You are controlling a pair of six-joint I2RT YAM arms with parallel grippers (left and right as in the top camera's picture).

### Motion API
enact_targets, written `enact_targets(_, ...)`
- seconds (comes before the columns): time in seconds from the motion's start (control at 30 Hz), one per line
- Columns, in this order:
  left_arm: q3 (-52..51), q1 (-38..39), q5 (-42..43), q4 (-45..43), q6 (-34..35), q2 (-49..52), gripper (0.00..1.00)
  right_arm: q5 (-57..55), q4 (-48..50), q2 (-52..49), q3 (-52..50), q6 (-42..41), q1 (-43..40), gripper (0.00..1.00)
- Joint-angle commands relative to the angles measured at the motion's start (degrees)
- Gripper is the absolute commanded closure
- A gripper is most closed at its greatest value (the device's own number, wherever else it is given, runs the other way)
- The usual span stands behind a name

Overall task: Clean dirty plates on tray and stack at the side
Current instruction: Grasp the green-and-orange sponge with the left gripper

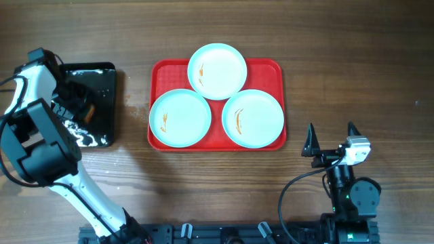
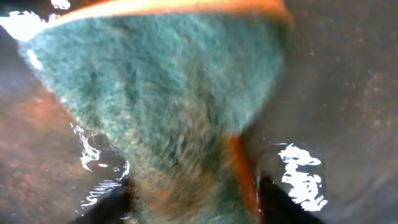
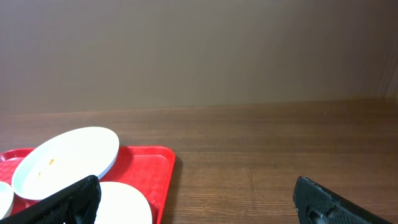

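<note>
Brown wood-grain table (image 1: pixel 352 54); plain wall behind it in the right wrist view.

Plates: three, all on the red tray (image 1: pixel 274 68) at table centre. Far plate (image 1: pixel 217 70) has a faint orange fleck near its left edge. Near-left plate (image 1: pixel 180 117) and near-right plate (image 1: pixel 253 118) each carry a clearer orange streak. The three rims touch or overlap slightly. None is cleaned or stacked yet, and nothing sits at the side.

Black tray (image 1: pixel 102 78): well left of the red tray, with a wet surface and white glints.

Left gripper (image 1: pixel 80 108): over the black tray. In its wrist view a green sponge (image 2: pixel 161 93) with an orange backing fills the frame. It narrows to a waist between the two dark fingers, so I read it as pinched and held. The frame is blurred.

Right gripper (image 1: pixel 331 135): near-right of the red tray, fingers spread wide, nothing between them.

Step in hand (judgement): wetting the sponge.

To do well:
- Keep the pinch firm before lifting.
- Let the drips fall over the black tray.
- Bring the green face down flat on the near-left plate's streak.
- Press lightly, since the plates touch and could slide.
- The right gripper could brace the rim.
</note>
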State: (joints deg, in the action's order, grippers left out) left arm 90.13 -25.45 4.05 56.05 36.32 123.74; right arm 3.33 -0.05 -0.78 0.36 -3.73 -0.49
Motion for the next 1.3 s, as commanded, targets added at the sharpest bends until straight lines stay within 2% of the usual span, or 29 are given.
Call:
enact_targets(0.0,-0.1,0.4,1.4,-0.2,-0.3,-0.9,0.84,-0.8,0.1,0.5,-0.1,0.7,-0.3,0.00)
enact_targets(0.03,-0.1,0.4,1.0,-0.2,-0.3,-0.9,0.96,-0.8,0.1,0.5,-0.1,0.7,-0.3,0.00)
enact_targets(0.13,-0.1,0.3,0.4,-0.3,-0.3,-0.9,0.96,-0.8,0.1,0.5,-0.1,0.7,-0.3,0.00)
enact_targets(0.17,-0.1,0.3,0.4,-0.3,-0.3,-0.9,0.87,-0.8,0.2,0.5,-0.1,0.7,-0.3,0.00)
enact_targets(0.2,-0.1,0.3,0.4,-0.2,-0.3,-0.9,0.52,-0.8,0.2,0.5,-0.1,0.7,-0.3,0.00)
enact_targets(0.23,-0.1,0.3,0.4,-0.2,-0.3,-0.9,0.09,-0.8,0.1,0.5,-0.1,0.7,-0.3,0.00)
enact_targets(0.27,-0.1,0.3,0.4,-0.2,-0.3,-0.9,0.00,-0.8,0.2,0.5,-0.1,0.7,-0.3,0.00)
enact_targets(0.4,-0.1,0.1,0.0,-1.9,-0.3,-0.9,0.00,-0.8,0.2,0.5,-0.1,0.7,-0.3,0.00)
enact_targets(0.6,-0.1,0.2,-5.1,-6.8,-0.3,-0.9,0.00,-0.8,0.2,0.5,-0.1,0.7,-0.3,0.00)
enact_targets(0.77,-0.1,0.1,-5.3,-10.0,-0.3,-0.9,0.00,-0.8,0.2,0.5,-0.1,0.7,-0.3,0.00)
enact_targets(0.97,-0.1,0.1,-11.1,-10.9,-0.3,-0.9,0.00,-0.8,0.2,0.5,-0.1,0.7,-0.3,0.00)
enact_targets(1.0,-0.1,0.1,-11.9,-11.0,-0.3,-0.9,0.02,-0.8,0.1,0.5,-0.1,0.7,-0.3,0.00)
enact_targets(1.07,-0.1,0.1,-12.5,-11.2,-0.3,-0.9,0.14,-0.8,0.1,0.5,-0.1,0.7,-0.3,0.00)
enact_targets(1.2,-0.1,0.2,-12.5,-11.5,-0.3,-0.9,0.58,-0.8,0.1,0.5,-0.1,0.7,-0.3,0.00)
enact_targets(1.23,-0.1,0.2,-12.5,-11.5,-0.3,-0.9,0.73,-0.8,0.2,0.5,-0.1,0.7,-0.3,0.00)
enact_targets(1.27,-0.1,0.2,-12.5,-11.5,-0.3,-0.9,0.95,-0.8,0.2,0.5,-0.1,0.7,-0.3,0.00)
